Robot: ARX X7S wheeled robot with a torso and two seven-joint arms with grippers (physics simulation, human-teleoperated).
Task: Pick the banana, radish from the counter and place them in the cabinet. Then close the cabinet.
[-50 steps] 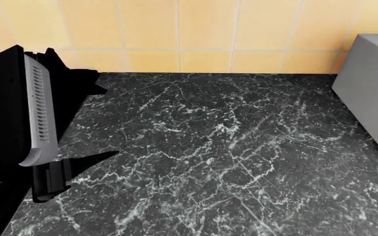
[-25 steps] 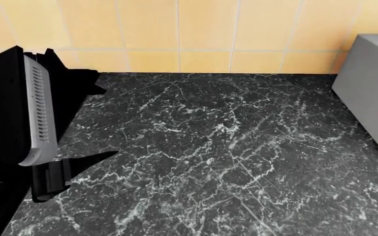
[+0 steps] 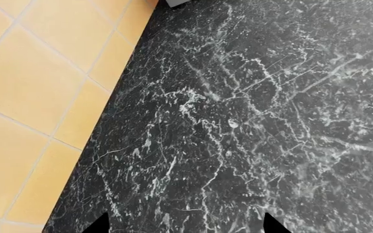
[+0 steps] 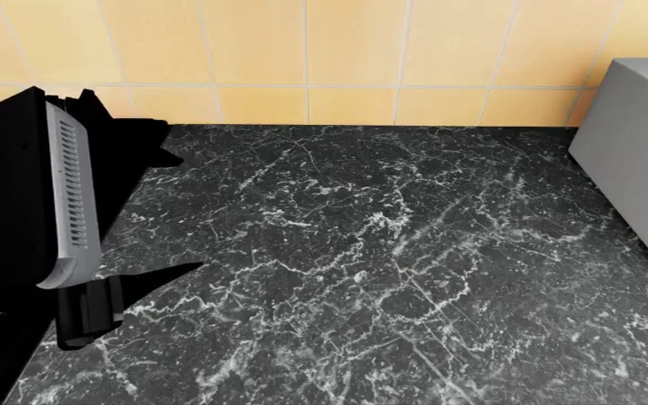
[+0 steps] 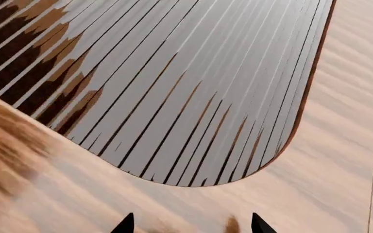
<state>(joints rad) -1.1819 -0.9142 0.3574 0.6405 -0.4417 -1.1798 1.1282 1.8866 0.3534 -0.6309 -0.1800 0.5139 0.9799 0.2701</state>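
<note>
Head cam: I'm looking down on the counter (image 4: 391, 261), dark marble with white veining, running back to a yellow tiled wall (image 4: 358, 51). A grey metal appliance (image 4: 639, 160), looks like a toaster, stands on the counter at the right edge of the view. My left arm (image 4: 31, 211) fills the left side, black with a grey ribbed panel, tilted over the counter's left end. Left wrist cam: left gripper (image 3: 183, 225) is over bare marble beside the tile wall; only two black fingertips (image 3: 99, 224) peek in, set well apart with nothing between them, so I read the fingers as spread and empty. A corner of something pale grey shows at the far end of that view, too cropped to tell what. Right wrist cam: right gripper (image 5: 190, 224) faces a wood-grain panel (image 5: 329, 145) with a rounded, grooved grey inset (image 5: 193, 82); likely cabinet, can't confirm. Its two black tips are also apart with nothing held, so spread too. Right arm doesn't show in the head cam. Banana and radish: I can't find either in any view; the visible stretch of counter carries only the toaster, so I can't say where they lie.
</note>
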